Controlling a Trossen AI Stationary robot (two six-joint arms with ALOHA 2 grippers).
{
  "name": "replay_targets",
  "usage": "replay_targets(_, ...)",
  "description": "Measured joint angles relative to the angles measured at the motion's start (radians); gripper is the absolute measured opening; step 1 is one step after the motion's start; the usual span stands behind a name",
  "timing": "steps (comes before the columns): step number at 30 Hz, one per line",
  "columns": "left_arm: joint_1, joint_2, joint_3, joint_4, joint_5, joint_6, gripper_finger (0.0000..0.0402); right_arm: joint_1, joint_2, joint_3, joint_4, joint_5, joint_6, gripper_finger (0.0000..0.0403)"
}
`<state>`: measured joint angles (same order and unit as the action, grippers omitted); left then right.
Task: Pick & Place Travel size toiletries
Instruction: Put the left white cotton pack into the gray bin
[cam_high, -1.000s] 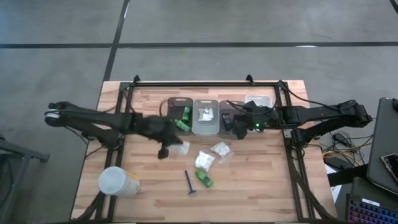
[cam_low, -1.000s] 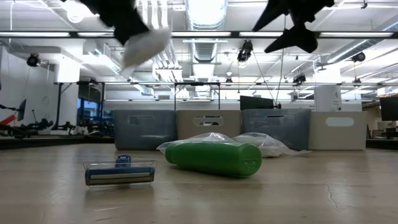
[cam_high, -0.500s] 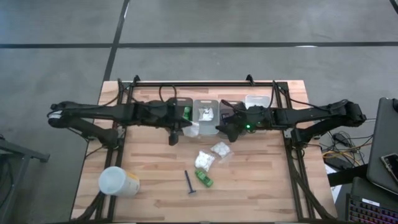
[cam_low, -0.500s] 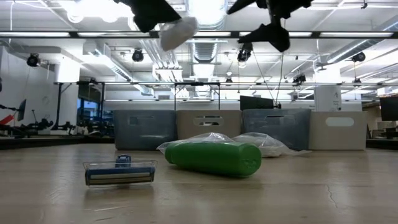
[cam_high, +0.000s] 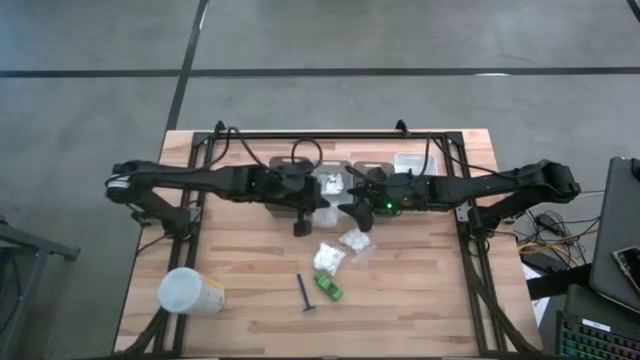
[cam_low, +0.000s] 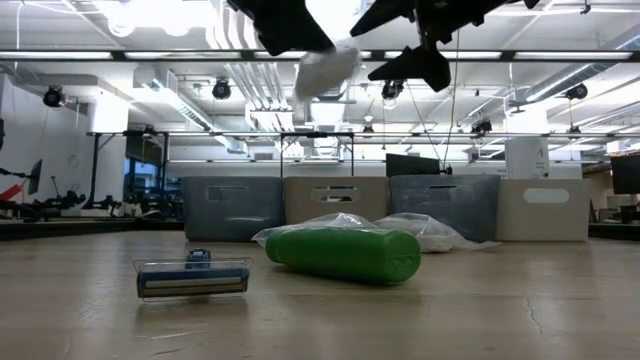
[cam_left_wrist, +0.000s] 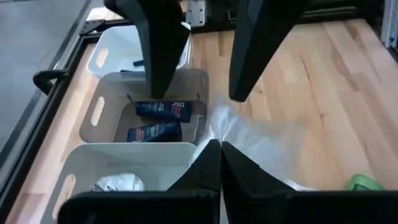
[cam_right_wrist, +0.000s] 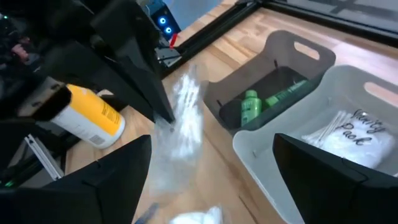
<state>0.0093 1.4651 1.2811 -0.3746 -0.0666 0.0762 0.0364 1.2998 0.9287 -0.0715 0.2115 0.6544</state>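
Observation:
My left gripper (cam_left_wrist: 217, 167) is shut on a clear, crinkly white packet (cam_left_wrist: 252, 144) and hovers over the table just in front of the row of bins (cam_high: 332, 190). In the low view the packet (cam_low: 325, 68) hangs high under the gripper (cam_low: 290, 25). My right gripper (cam_low: 415, 45) is open, close beside it to the right and touching nothing. Two more packets (cam_high: 328, 257) (cam_high: 353, 240), a green bottle (cam_high: 328, 289) and a dark razor (cam_high: 305, 293) lie flat on the table. Navy blue tubes (cam_left_wrist: 158, 121) lie in one bin. My left gripper pinches the packet by one edge (cam_left_wrist: 214, 138) between its two fingers. The packet is lifted clear of the table and hangs slack beyond and below the fingertips (cam_low: 318, 72). I cannot tell how many layers are held.
Several bins stand in a row along the far side: one with green bottles (cam_right_wrist: 267, 99), one with white packets (cam_right_wrist: 348, 134), one with tubes, one white (cam_high: 415, 162). A large white cylinder with a yellow base (cam_high: 190, 292) lies near the left front corner. Black frame rails (cam_high: 330, 133) border the table.
My left gripper has carried the packet, still lifted, toward the table's right and toward the far edge, up to the bins. My right gripper has moved left and a little toward the near edge, closing in on the left gripper. The things on the table have stayed put.

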Motion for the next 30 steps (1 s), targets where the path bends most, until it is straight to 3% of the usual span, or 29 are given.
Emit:
replay_targets(9,0.007,0.028,0.01,0.0,-0.013,0.003,0.0001,0.0,-0.003,0.0,-0.019,0.003,-0.023,0.0338)
replay_targets(18,0.086,0.037,0.008,-0.001,-0.027,0.058,0.0001,0.0,-0.082,0.0,-0.152,0.084,-0.022,0.0316)
replay_targets(30,0.278,0.24,0.013,0.107,0.081,0.094,0.0002,0.0,-0.24,0.001,-0.369,0.188,0.048,0.0286)
